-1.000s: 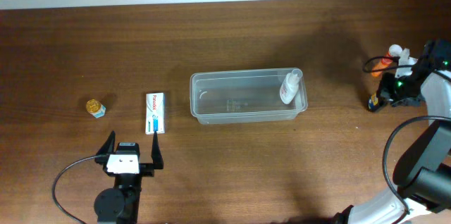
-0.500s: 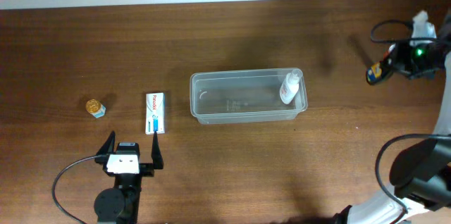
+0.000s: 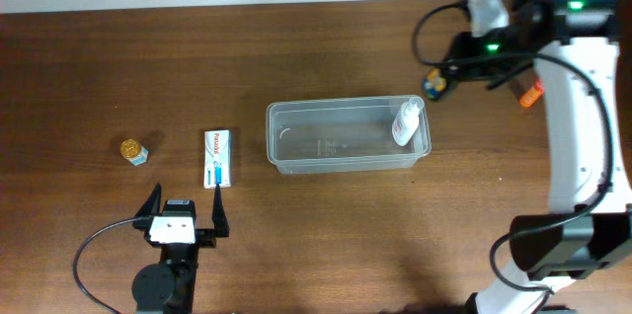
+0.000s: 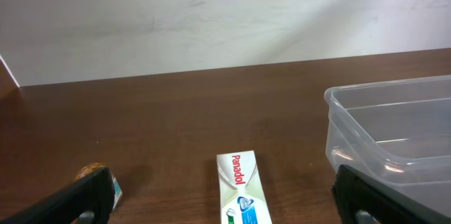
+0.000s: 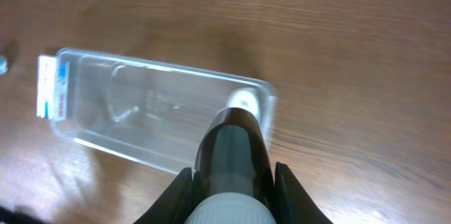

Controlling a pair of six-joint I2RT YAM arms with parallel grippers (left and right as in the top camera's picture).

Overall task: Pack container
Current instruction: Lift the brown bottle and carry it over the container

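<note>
Container (image 3: 341, 163): clear tub, centre of the wooden table (image 3: 89, 57), long side running 9 to 3 o'clock. A white bottle (image 3: 406, 122) lies inside it, leaning against the 3 o'clock end.

Right gripper (image 5: 235, 182): claw narrow, clamped on a dark bottle (image 5: 231, 143) with a finger on either side. From overhead it sits at about 1 o'clock of the tub, just past the far corner. In the right wrist view the dark bottle hangs in the air near the tub's end that holds the white bottle (whether it is over the rim or just outside it cannot be told).

Left gripper (image 3: 186, 194): claw wide, nothing in it, at roughly 8 o'clock of the tub.

Panadol box (image 3: 217, 158): flat on the table, at 9 o'clock of the tub, near it but not touching, just ahead of the spread left fingers.

Small gold-topped bottle (image 3: 133, 150): farther out at 9 o'clock, apart from the box.
</note>
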